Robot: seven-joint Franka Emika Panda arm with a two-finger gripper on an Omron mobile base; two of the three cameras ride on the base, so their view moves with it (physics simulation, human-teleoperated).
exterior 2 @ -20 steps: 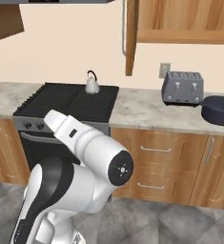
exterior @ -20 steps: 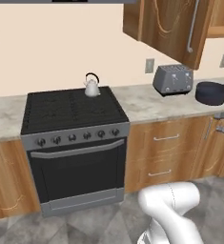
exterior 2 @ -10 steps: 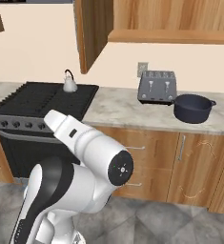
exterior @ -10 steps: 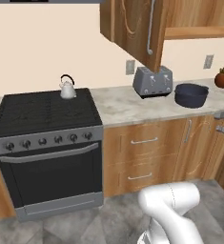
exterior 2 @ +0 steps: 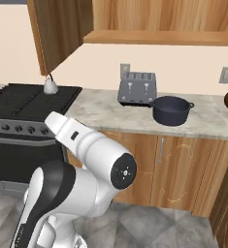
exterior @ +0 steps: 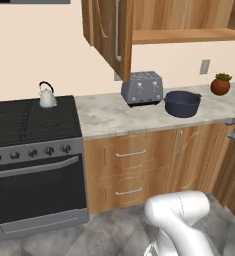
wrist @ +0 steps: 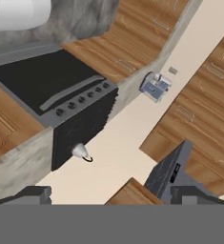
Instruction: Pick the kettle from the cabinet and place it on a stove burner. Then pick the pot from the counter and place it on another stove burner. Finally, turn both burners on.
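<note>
I count one kettle (exterior: 47, 95) on the stove's back burner (exterior: 51, 106), one pot (exterior: 182, 103) beside one toaster (exterior: 142, 87) on the worktop (exterior: 111, 115); my hand's (wrist: 108, 195) grip I cannot tell.

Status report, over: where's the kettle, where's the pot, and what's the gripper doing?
Gripper empty, jaws apart. Kettle sits on a rear stove burner. Pot on the counter beside the toaster, not yet picked.

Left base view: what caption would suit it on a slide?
Kettle on the stove, pot waiting on the counter beside the toaster.
</note>
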